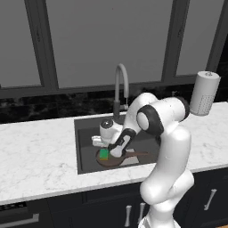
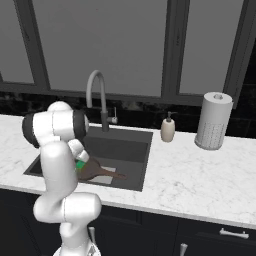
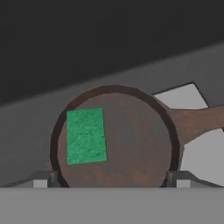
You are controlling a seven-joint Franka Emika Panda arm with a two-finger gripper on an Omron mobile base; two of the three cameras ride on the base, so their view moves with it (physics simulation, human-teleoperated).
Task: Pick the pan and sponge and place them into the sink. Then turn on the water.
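You see pan (image 3: 118,140) in sink (image 1: 87,133), near edge, sponge (image 3: 85,135) lying inside pan. Fingers (image 3: 112,181) apart above pan, gripping nothing. Arm hides much of pan in both base views; handle (image 2: 111,173) points right.

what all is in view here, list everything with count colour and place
pan: 1, dark reddish-brown, lying in the sink, handle toward the basin's right
sponge: 1, green, lying flat inside the pan
sink: 1, dark grey, set in the counter
faucet: 1, grey gooseneck, behind the sink, no water running
counter: 1, white marble, around the sink
soap dispenser: 1, cream, right of the sink
paper towel roll: 1, white, far right on the counter
windows: grey panes, dark frames, behind the counter
claw: 1, open, over the pan
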